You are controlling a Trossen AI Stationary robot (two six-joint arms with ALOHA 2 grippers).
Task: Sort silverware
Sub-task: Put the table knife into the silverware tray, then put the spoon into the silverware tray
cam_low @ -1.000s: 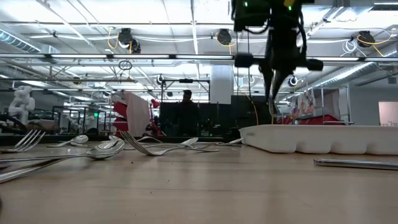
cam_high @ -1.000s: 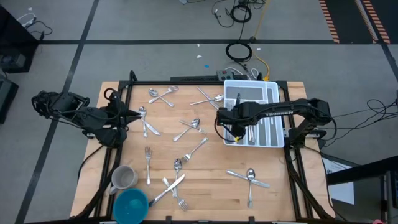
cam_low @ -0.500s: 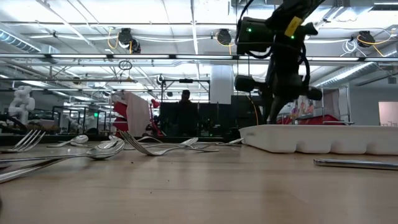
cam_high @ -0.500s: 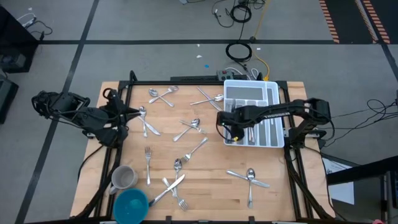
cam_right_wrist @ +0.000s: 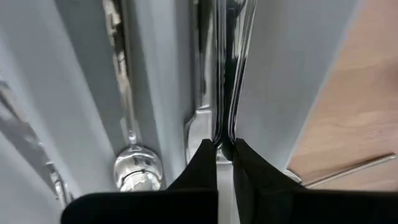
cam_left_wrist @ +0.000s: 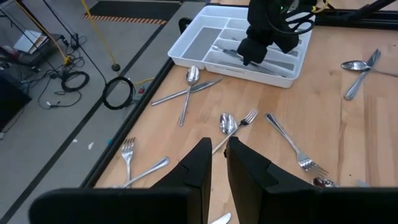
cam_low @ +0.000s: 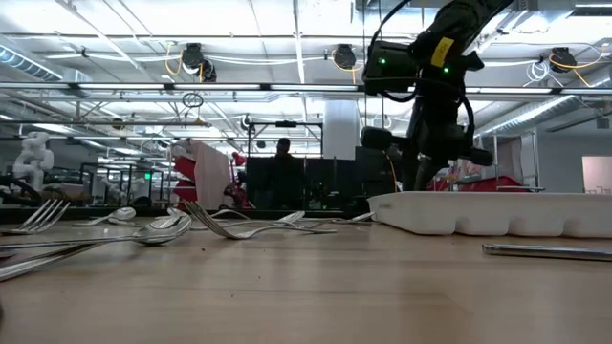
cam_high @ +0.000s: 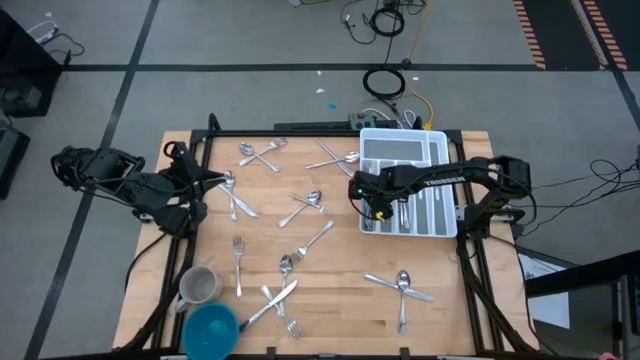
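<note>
Silverware mostly loose on the wooden surface left of the white tray, a few pieces already lying in tray slots

Right gripper sits over the tray's left-hand slot, jaws pressed together on a slim shiny utensil handle; right wrist view shows the piece running lengthwise down that slot, beside another piece in the neighbouring slot. Looks like the placing step: utensil lowered into its compartment, release not yet made

To do it well, judging from here: keep the handle in line with the slot walls, get it low enough that it rests on the tray floor or on what already lies there, then part the jaws just enough to drop it. Lift straight up after, so fingers don't drag the piece or nudge the tray. Tray is light plastic by the look, could slide if bumped sideways

Left gripper waits far left of the tray, near the surface's left edge, jaws nearly together with a thin gap, nothing between them. Fork and spoon lie on the wood between it and the tray, likely next picks. Grey mug and blue bowl stand well away from the tray at the near left corner, not in the way
</note>
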